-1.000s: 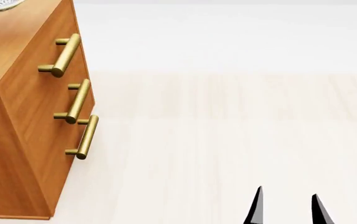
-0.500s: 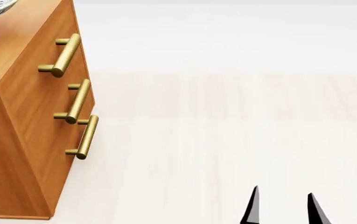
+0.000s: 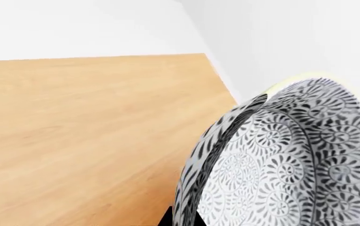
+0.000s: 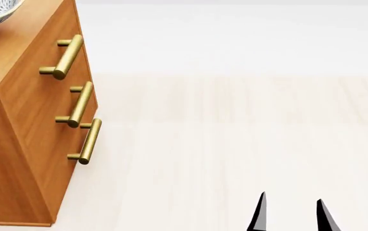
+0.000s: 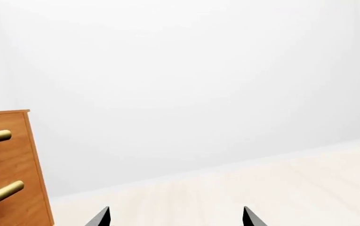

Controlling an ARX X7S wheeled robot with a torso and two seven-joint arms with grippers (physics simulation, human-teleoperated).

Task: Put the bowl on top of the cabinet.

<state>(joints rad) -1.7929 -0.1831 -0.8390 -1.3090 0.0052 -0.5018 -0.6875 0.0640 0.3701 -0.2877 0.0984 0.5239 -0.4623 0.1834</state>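
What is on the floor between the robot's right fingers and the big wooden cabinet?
Nothing. In the head view, only bare pale floor lies between the right gripper and the cabinet.

Readable text: none on any surface (only floral patterning on the deep round white bowl [image 3: 292, 160])
Labels, brands, numbers: none

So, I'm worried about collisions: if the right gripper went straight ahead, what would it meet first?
Probably nothing near: the right gripper points at open floor and a far white wall; the cabinet sits off to one side.
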